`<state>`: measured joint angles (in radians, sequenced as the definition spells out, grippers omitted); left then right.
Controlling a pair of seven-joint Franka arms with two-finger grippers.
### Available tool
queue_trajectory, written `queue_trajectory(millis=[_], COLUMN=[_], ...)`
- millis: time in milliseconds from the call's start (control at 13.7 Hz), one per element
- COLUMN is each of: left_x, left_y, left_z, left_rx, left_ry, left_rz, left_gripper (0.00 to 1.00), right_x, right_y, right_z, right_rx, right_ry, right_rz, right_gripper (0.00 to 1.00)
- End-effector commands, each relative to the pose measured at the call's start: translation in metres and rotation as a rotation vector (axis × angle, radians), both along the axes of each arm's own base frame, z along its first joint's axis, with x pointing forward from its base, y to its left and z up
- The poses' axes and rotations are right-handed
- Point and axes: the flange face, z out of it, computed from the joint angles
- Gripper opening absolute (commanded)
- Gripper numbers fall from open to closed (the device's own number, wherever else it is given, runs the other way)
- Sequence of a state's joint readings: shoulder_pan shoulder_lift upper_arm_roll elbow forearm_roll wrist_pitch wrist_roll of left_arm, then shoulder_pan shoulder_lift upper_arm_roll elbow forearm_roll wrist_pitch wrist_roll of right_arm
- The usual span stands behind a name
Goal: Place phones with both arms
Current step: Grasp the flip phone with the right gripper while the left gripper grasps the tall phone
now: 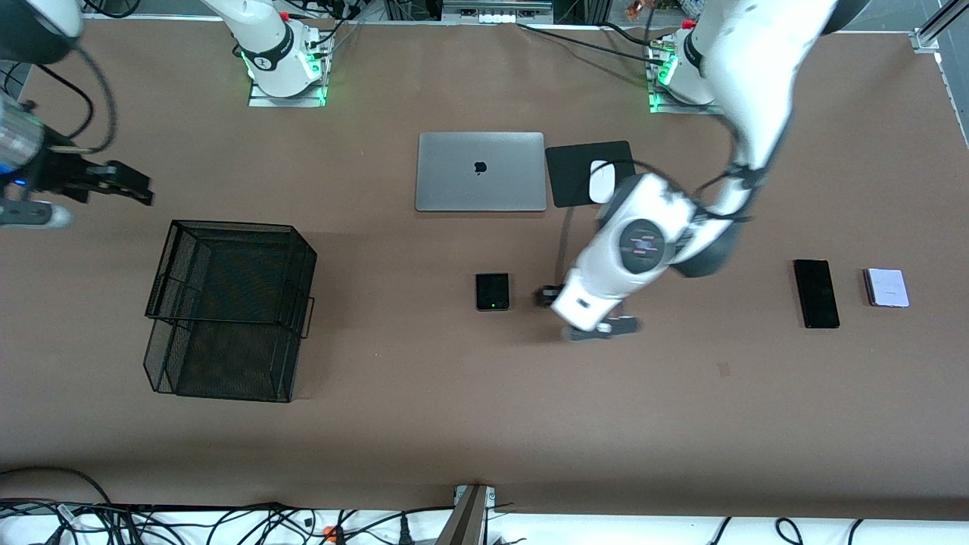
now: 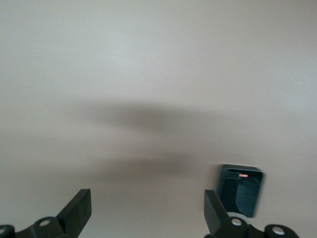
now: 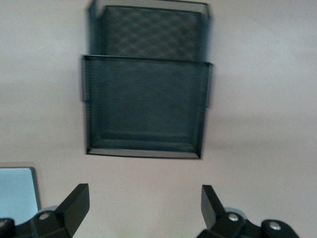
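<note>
**Entry: three phones on table, none yet lifted; both grippers empty**

Item 1. Small black phone with green dot (image 1: 492,291): flat on the table near its middle, nearer the front camera than the silver laptop (image 1: 481,172). Also seen in the left wrist view (image 2: 240,190), beside one finger (image 2: 214,208).

Item 2. Long black phone (image 1: 816,293): flat, toward the left arm's end of the table.

Item 3. Pale lavender phone (image 1: 887,288): flat, just beside item 2, closer still to that end.

Item 4. Black mesh tray (image 1: 227,310): two-tiered, toward the right arm's end; the likely destination, by judgement.

Item 5. Left gripper (image 1: 551,297): low over the table beside item 1, not touching it. Fingers spread wide, nothing between them.

Item 6. Right gripper (image 1: 113,185): over the table's edge at the right arm's end, close to the tray. Fingers (image 3: 74,203) spread wide, holding nothing; this arm is moving.

Handling note (judgement): the step in hand is the left arm's move toward items 2 and 3. Either phone sits off to one side of the gripper, so centre the opening over it first, straddle its narrower span, descend until the fingertips nearly meet the table, then close gently; a thin slab slips easily.
</note>
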<state>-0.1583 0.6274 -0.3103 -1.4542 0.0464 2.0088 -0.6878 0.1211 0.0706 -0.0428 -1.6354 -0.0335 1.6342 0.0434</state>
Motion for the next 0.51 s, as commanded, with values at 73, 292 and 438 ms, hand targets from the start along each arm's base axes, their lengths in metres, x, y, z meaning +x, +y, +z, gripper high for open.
queue_trajectory(millis=[73, 292, 438], left_x=[0.015, 0.023, 0.023], left_y=[0.140, 0.265, 0.323], left_z=[0.027, 0.013, -0.007], left_rx=[0.033, 0.117, 0.286], left_ry=[0.099, 0.129, 0.149], left_rz=[-0.025, -0.086, -0.233], left_gripper=[1.00, 1.00, 1.00], right_x=[0.014, 0.014, 0.011], right_y=[0.117, 0.245, 0.333], right_z=[-0.045, -0.088, -0.133], right_rx=[-0.001, 0.000, -0.013], right_ry=[-0.016, -0.087, -0.085], right_rz=[0.045, -0.025, -0.049], right_gripper=[1.00, 1.00, 1.00])
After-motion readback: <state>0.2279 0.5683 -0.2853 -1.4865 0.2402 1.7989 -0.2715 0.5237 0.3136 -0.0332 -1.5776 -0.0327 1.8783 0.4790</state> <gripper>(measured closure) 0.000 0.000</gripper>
